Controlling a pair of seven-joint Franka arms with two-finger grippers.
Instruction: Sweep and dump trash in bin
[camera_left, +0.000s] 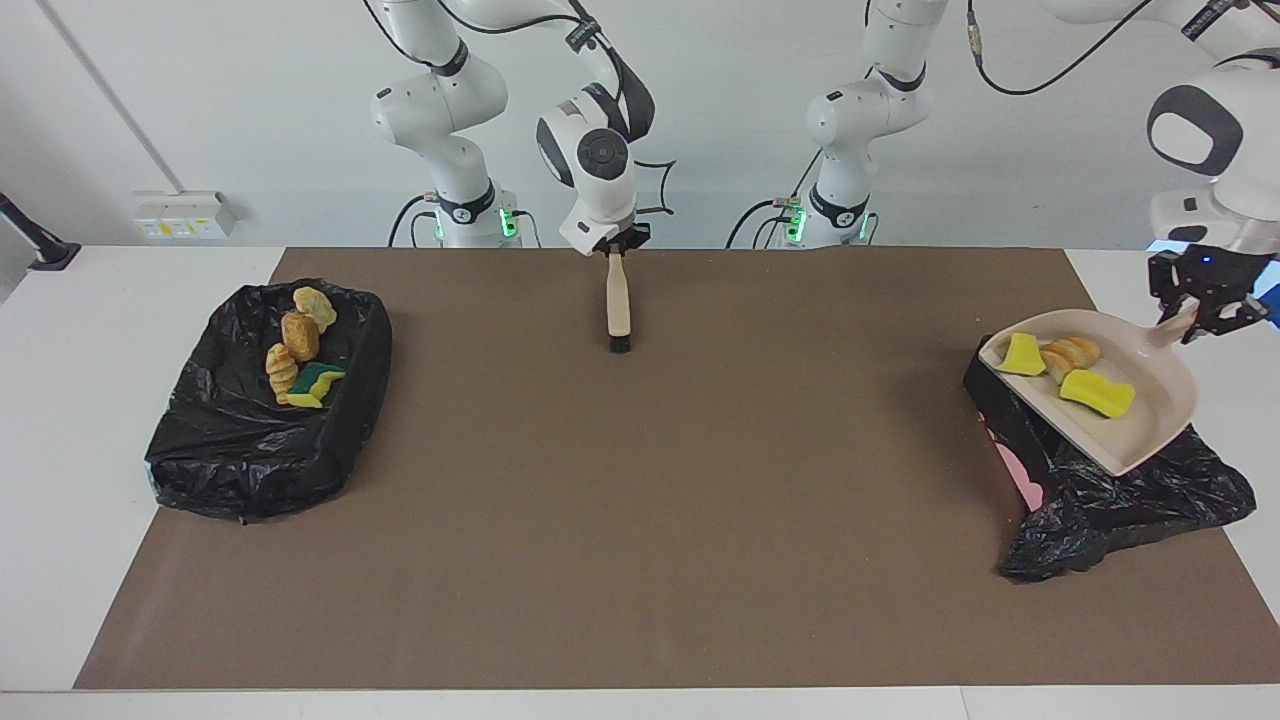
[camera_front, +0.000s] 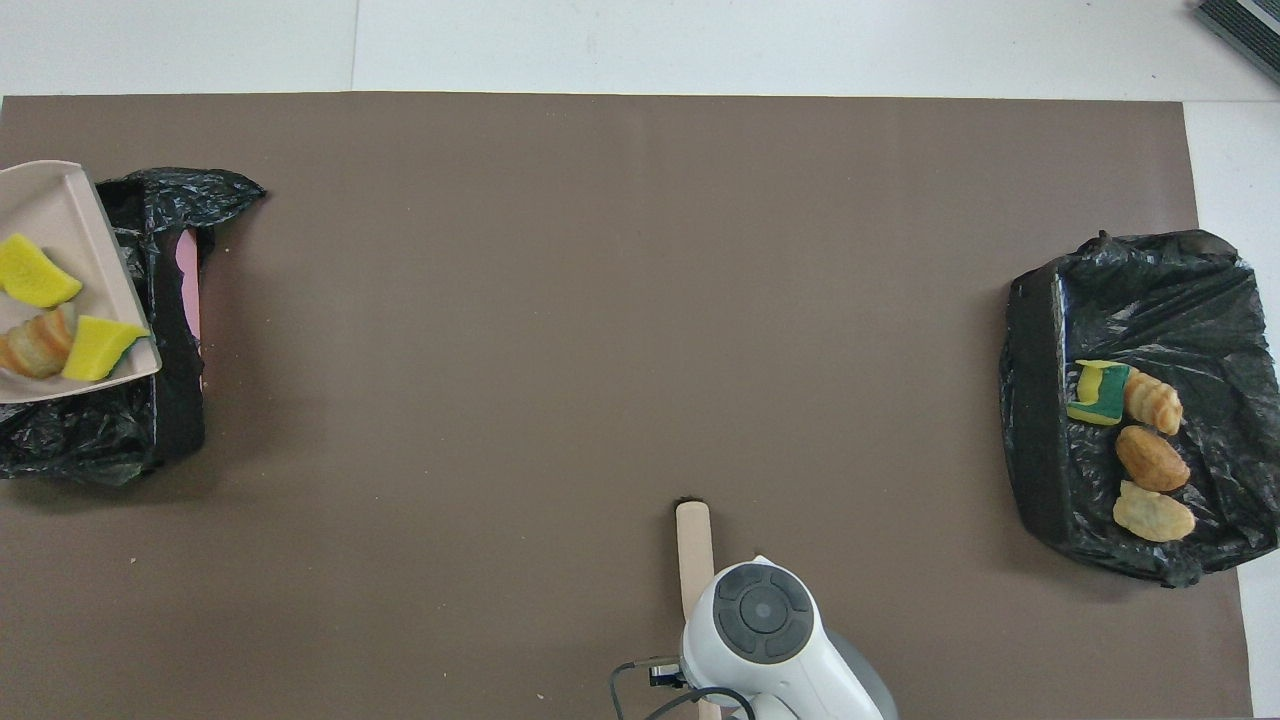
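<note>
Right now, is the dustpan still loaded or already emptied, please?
Loaded: the dustpan, over the black bin, carries two yellow sponge pieces and a bread lump.
</note>
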